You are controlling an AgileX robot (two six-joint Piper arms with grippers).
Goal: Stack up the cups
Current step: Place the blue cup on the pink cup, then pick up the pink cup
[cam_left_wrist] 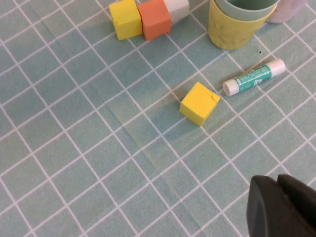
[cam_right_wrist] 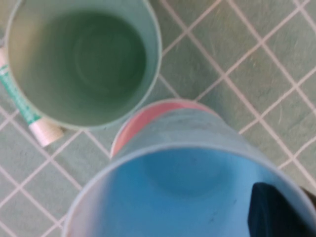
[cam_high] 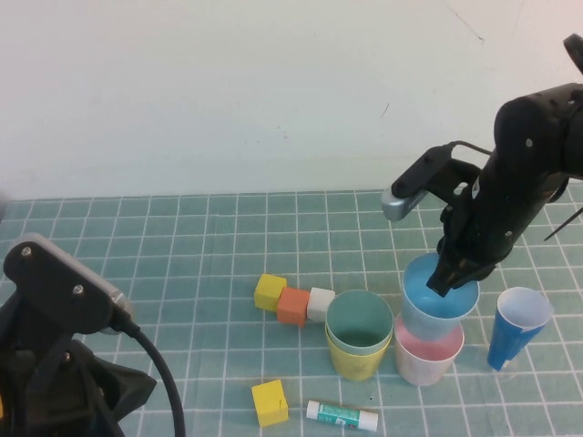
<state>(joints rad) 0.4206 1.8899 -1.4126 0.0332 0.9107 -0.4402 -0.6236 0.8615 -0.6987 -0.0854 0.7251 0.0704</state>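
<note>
On gridded mat (cam_high: pixel 182 246), blue cup (cam_high: pixel 439 300) pinched by right gripper (cam_high: pixel 453 273) into pink cup (cam_high: pixel 428 353) below, green (cam_high: pixel 359 320) already in yellow (cam_high: pixel 353 359) alongside (left gripper (cam_left_wrist: pixel 281 207) parked, jaws shut, empty); two pairs left to join.
</note>
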